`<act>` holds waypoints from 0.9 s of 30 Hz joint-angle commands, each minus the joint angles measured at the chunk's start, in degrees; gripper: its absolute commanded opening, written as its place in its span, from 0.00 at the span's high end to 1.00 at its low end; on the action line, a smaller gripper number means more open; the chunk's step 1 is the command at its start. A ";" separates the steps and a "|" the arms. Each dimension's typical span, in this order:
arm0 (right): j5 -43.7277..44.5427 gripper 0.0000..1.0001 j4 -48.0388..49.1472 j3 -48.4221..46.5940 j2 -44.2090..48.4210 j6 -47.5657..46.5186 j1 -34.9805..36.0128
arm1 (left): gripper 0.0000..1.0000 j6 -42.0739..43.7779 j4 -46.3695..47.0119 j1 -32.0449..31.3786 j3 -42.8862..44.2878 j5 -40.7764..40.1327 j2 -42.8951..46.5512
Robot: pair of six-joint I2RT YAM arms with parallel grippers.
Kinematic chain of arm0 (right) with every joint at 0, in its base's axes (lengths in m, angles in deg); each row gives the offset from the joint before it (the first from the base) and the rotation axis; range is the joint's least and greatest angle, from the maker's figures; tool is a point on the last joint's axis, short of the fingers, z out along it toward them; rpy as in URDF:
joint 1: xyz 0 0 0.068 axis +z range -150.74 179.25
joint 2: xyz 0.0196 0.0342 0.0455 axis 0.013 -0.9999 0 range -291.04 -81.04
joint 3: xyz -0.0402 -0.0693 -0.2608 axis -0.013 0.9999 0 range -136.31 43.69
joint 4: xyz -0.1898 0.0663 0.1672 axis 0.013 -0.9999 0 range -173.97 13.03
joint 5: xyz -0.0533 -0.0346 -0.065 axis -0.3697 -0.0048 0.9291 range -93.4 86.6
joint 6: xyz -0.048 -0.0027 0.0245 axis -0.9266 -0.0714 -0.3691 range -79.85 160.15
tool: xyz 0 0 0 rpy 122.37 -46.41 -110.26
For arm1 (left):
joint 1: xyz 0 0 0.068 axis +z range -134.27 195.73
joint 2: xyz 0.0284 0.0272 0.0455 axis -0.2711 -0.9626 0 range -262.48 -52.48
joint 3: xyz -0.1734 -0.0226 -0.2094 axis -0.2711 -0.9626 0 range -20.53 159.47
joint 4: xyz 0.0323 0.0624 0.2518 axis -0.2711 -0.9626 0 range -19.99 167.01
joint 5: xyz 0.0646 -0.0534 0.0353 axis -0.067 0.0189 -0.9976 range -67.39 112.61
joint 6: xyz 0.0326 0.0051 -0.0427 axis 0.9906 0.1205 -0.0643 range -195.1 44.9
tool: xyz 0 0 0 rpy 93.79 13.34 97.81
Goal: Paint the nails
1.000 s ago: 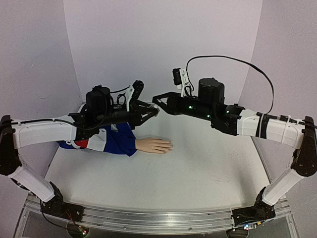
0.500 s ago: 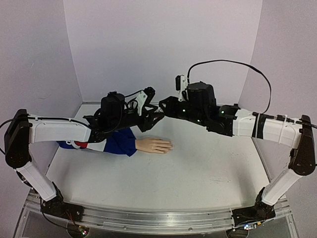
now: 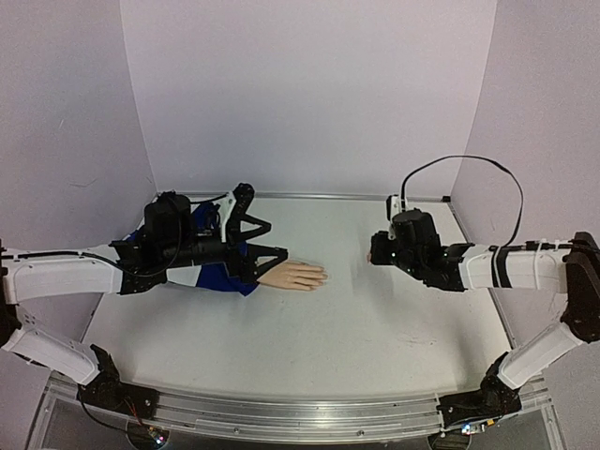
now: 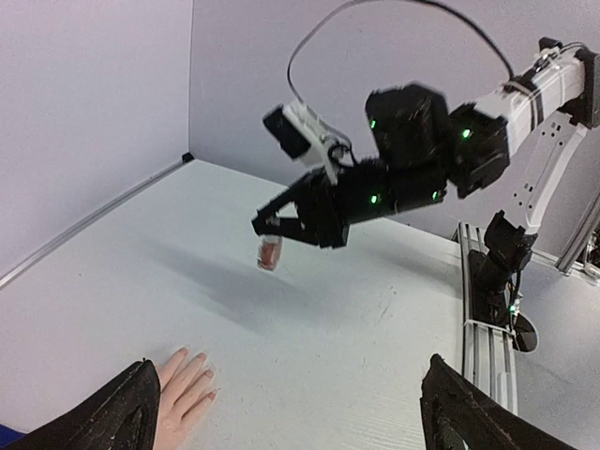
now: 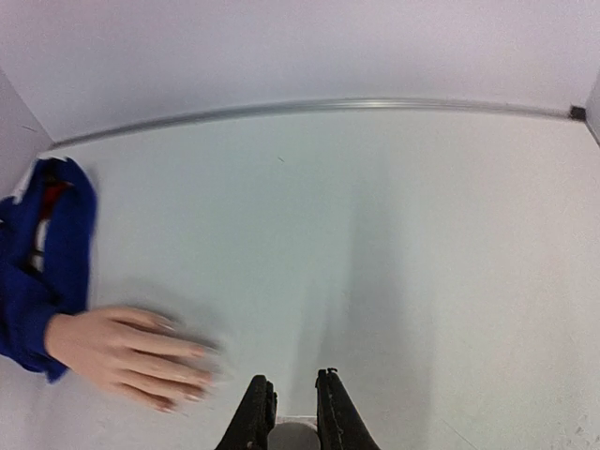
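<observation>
Mannequin hand (image 3: pixel 292 275) lies palm down on the table (image 3: pixel 375 328), left of centre, fingers pointing toward the right arm. The nails (image 4: pixel 207 373) are at the fingertips, facing up. A blue sleeve (image 3: pixel 220 272) covers the wrist, partly under the left arm.

Left gripper (image 4: pixel 289 375): fingers spread wide with nothing between them, raised well above the table.
Right gripper (image 5: pixel 293 394): well apart from the hand, raised above the table, fingers pinching a small pink bottle (image 4: pixel 270 253).

Handling (judgement):
- Nails are tiny, smooth targets, not something to grasp.
- The hand looks stiff and light, so it will likely slide or turn if nudged at the fingertips.
- Steady it at the wrist or sleeve edge; the cloth is soft and should give grip. Keep clear of the fingers.
- The bottle is small, probably light and slick. A narrow pinch could let it twist.

View comparison:
- Top view gives the layout and the gap between the arms, but the bottle is almost hidden behind the right gripper.
- Left wrist view shows the bottle hanging clear below the fingertips.
- Right wrist view shows only a white cap (image 5: pixel 293 434) between its fingers. The hand is blurred there, but a red patch shows in the sleeve
</observation>
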 commanded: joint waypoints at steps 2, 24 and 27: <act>4.03 1.00 14.85 9.20 -0.84 -3.00 -5.91 | 0.02 0.11 -1.19 0.06 0.02 -5.09 6.08; 12.60 0.23 0.13 11.27 3.40 1.73 -8.64 | 0.01 1.30 -5.42 0.72 1.04 -21.33 10.39; 13.65 0.03 -10.68 6.66 11.47 -0.57 -8.65 | 0.01 0.99 -7.72 2.34 2.51 -25.72 12.43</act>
